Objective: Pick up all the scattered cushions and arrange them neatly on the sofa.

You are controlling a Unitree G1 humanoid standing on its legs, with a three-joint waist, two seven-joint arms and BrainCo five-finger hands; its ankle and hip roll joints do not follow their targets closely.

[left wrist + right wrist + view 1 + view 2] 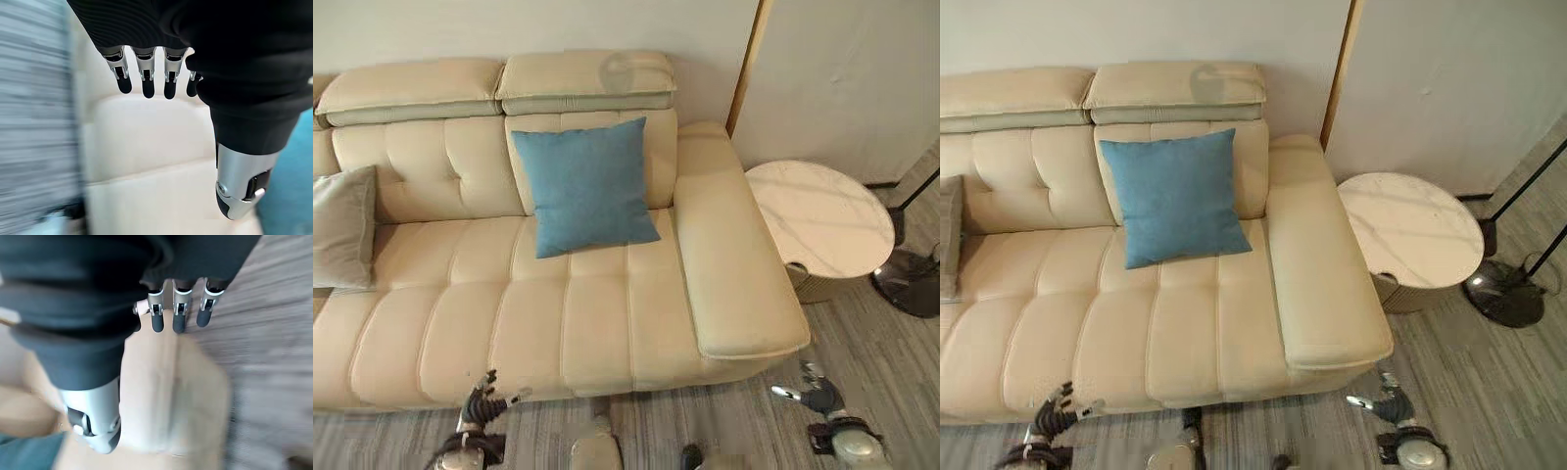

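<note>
A blue cushion (586,185) stands upright against the backrest of the cream sofa (607,323), on its right seat. A grey cushion (342,227) leans at the sofa's left end. My left hand (481,403) hangs low in front of the sofa's front edge, its fingers (146,81) straight and holding nothing. My right hand (819,397) hovers over the floor just past the sofa's right armrest (171,396), fingers relaxed and empty.
A round marble side table (818,217) stands right of the armrest. A floor lamp base (908,279) with its dark pole sits further right on the grey wood floor. A wall runs behind the sofa.
</note>
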